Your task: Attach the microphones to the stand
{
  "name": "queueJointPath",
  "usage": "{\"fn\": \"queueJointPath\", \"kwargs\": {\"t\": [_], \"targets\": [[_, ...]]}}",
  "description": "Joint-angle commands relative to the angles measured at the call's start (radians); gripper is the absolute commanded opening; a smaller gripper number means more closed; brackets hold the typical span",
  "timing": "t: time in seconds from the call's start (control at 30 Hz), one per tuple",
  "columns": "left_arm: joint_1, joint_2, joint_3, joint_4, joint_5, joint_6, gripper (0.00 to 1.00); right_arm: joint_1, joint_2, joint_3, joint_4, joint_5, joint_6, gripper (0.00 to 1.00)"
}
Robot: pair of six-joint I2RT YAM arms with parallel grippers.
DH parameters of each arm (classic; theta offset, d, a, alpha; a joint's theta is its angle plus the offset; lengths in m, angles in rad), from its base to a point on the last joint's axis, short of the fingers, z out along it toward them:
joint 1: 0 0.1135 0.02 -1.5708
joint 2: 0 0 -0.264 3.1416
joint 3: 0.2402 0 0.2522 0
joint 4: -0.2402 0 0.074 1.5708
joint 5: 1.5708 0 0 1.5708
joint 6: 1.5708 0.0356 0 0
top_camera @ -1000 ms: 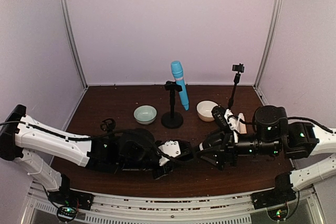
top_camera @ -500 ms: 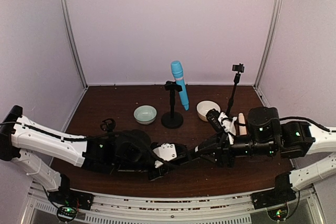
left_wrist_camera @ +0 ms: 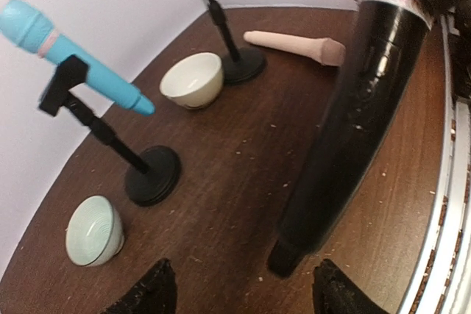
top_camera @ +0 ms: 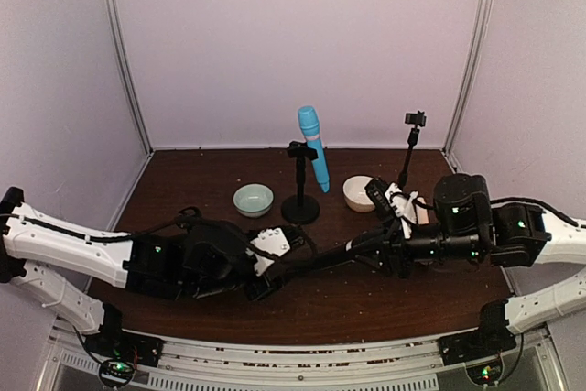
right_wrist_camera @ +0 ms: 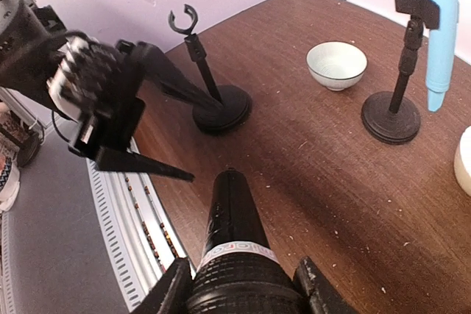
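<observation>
My right gripper is shut on the head of the black microphone, which it holds high over the table with the tail pointing left. The grip shows in the right wrist view. My left gripper is open and empty. In the left wrist view the microphone's tail hangs just ahead of its spread fingers. The light blue microphone sits in the clip of the middle stand. The cream-beige microphone lies on the table by the right stand. A short stand with an empty clip is at the left.
A pale green bowl stands left of the middle stand and a white bowl right of it. The metal rail runs along the table's near edge. White walls enclose the back and both sides.
My left gripper has drawn back to the left, and the gap between the two grippers has widened. My right gripper keeps hold of the black microphone and has shifted slightly.
</observation>
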Motion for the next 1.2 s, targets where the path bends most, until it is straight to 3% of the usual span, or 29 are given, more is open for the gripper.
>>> {"fn": "queueJointPath", "kwargs": {"t": [0.0, 0.03, 0.3, 0.43, 0.83, 1.07, 1.17], "targets": [[0.006, -0.152, -0.013, -0.116, -0.213, -0.127, 0.66, -0.042, -0.036, -0.044, 0.023, 0.033, -0.004, 0.05], [0.006, -0.188, -0.013, -0.153, -0.248, -0.134, 0.66, -0.048, -0.038, -0.056, 0.036, 0.036, -0.002, 0.0], [0.049, -0.429, 0.029, -0.324, -0.456, -0.118, 0.73, -0.062, -0.079, -0.103, 0.064, 0.168, -0.005, 0.0], [0.172, -0.496, -0.011, -0.349, -0.374, -0.194, 0.76, -0.07, -0.08, -0.109, 0.069, 0.169, -0.01, 0.0], [0.205, -0.67, -0.278, -0.149, -0.364, -0.248, 0.87, -0.095, -0.085, -0.139, 0.09, 0.151, 0.012, 0.0], [0.205, -0.69, -0.441, 0.009, -0.375, -0.272, 0.88, -0.097, -0.086, -0.146, 0.114, 0.131, -0.006, 0.0], [0.205, -0.69, -0.505, 0.086, -0.393, -0.282, 0.83, -0.097, -0.105, -0.139, 0.119, 0.166, -0.007, 0.0]]}}
